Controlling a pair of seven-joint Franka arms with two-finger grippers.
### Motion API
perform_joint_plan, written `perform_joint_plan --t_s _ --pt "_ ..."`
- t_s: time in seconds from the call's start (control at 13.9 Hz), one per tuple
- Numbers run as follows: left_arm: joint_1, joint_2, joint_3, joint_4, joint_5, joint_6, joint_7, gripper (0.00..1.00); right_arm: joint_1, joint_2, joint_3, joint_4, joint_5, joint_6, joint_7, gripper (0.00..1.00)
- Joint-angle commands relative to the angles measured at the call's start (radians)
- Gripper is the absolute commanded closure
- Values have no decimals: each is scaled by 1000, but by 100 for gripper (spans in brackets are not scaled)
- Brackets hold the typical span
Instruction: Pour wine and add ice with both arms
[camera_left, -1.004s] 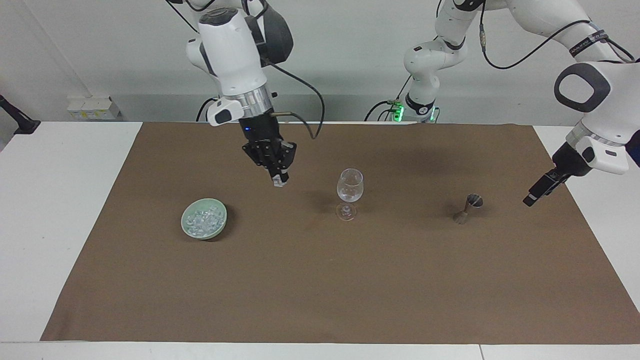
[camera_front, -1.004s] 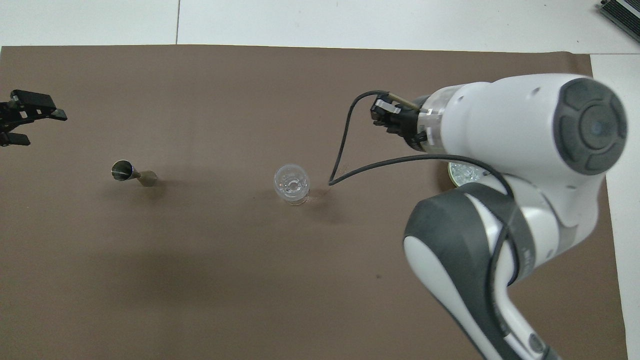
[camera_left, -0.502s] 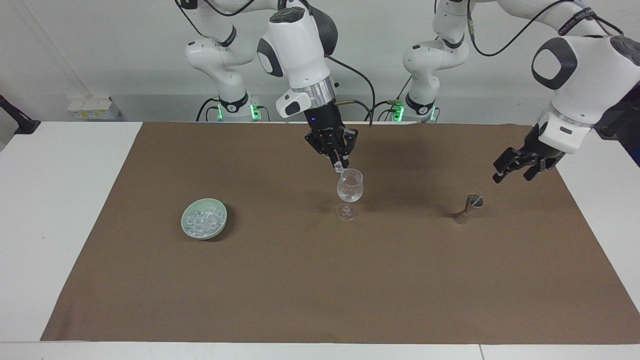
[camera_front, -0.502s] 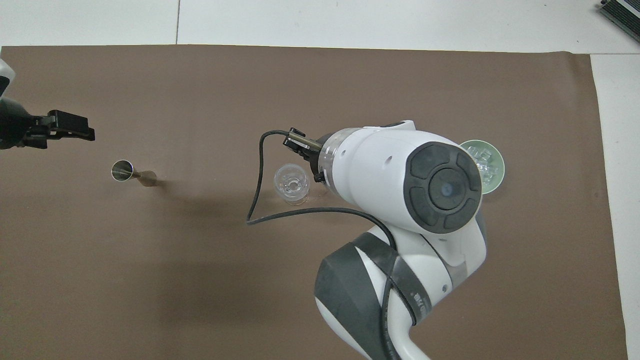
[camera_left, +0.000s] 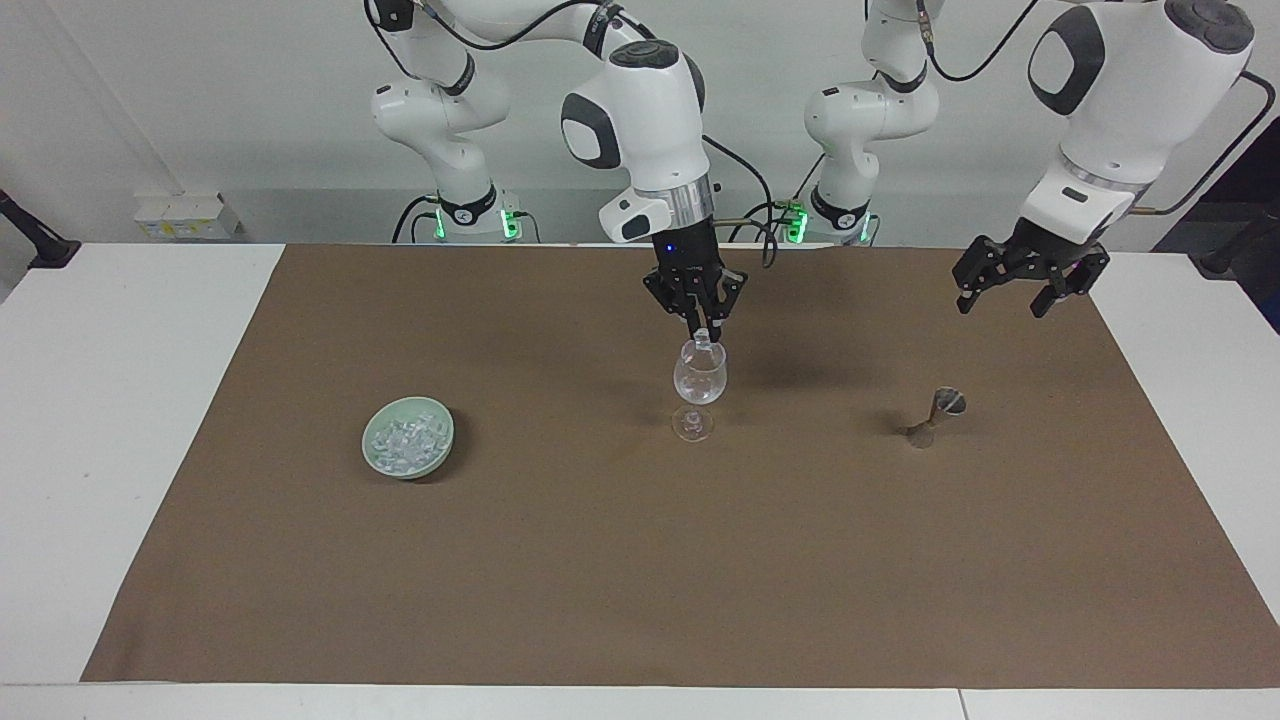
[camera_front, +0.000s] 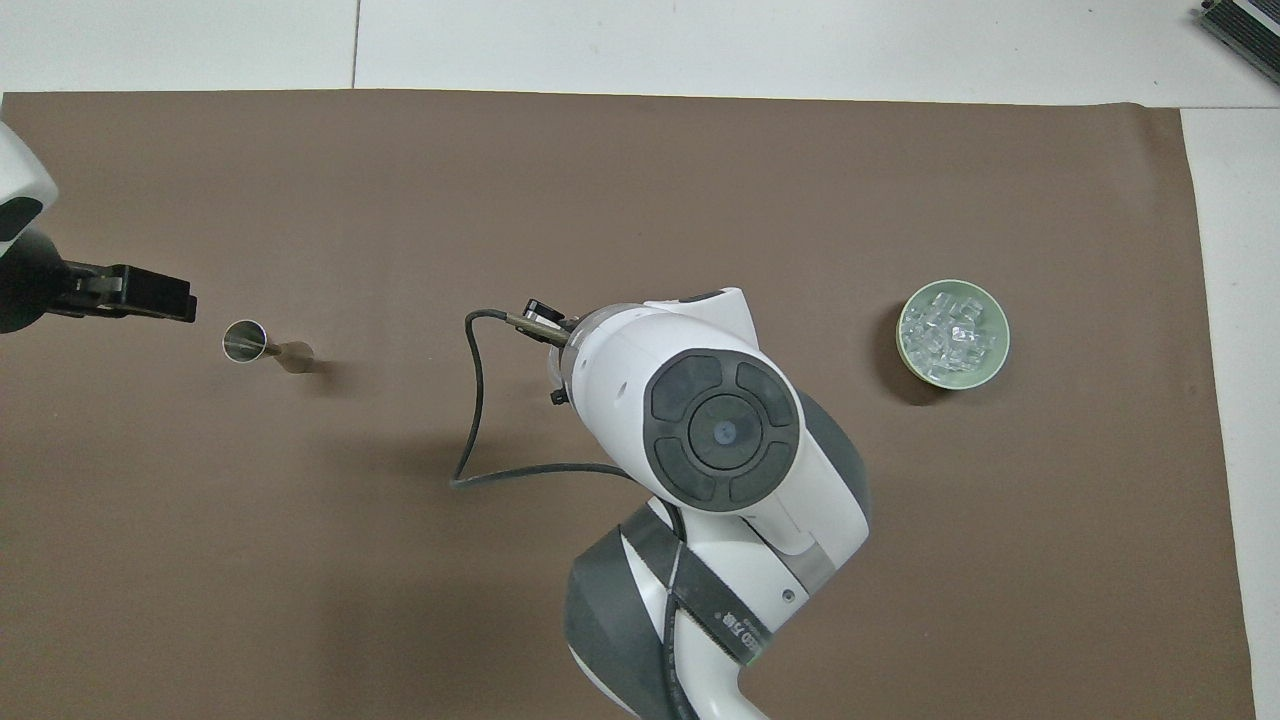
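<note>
So the right gripper (camera_left: 703, 335) has swung from near the bowl (camera_left: 408, 451) to right over the glass (camera_left: 699, 372), fingers pinched shut on an ice chunk (camera_left: 703, 337). From overhead its arm hides the glass completely. Left gripper (camera_left: 1018, 287) has lifted, fingers spread open above the cloth (camera_left: 640, 560) near the metal jigger (camera_left: 935, 415). Remaining ice (camera_front: 950, 332), small glassy chunks, sits heaped in the round green bowl.
</note>
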Motion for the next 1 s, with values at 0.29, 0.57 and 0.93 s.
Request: perform_joint_plan --t_s 0.29,0.57,0.93 --pt "-6 -13 -5 40 32 -74 10 0 32 46 1 8 -68 -43 72 100" --pt "2 -21 10 25 15 -88 0 0 35 57 1 11 -75 -41 75 98" --pt "2 -40 10 36 -40 -154 6 0 35 57 1 13 -78 -46 73 69"
